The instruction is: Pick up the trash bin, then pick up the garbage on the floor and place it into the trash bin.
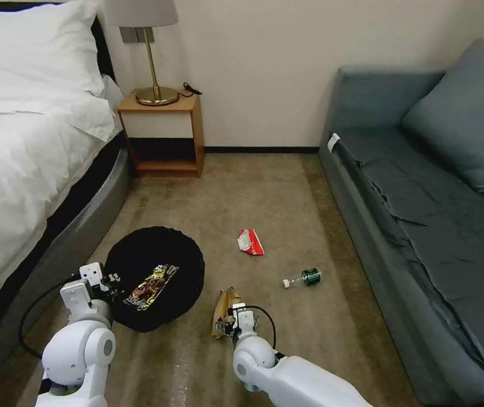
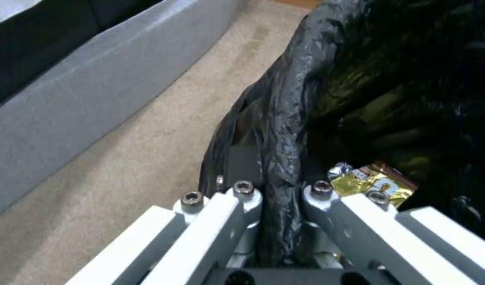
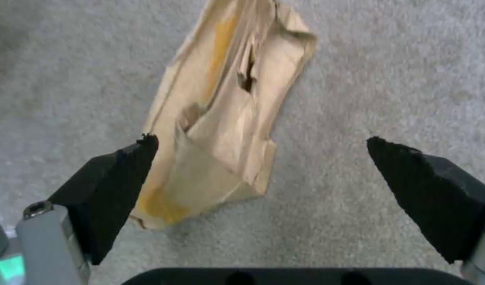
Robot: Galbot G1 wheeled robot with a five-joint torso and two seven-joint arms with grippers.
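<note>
While its left end effector [image 2: 279, 190] pinches the bag-lined rim of the trash bin [image 1: 154, 277] beside the bed [image 1: 21, 147], the robot's right arm reaches low over the floor [image 1: 287, 192], its right end effector [image 3: 261, 158] spread wide around the brown paper bag [image 3: 226, 111] lying flat on the carpet. A snack wrapper [image 1: 151, 286] lies inside the bin; the red-and-white wrapper [image 1: 251, 242] and small bottle [image 1: 304, 277] lie farther ahead.
</note>
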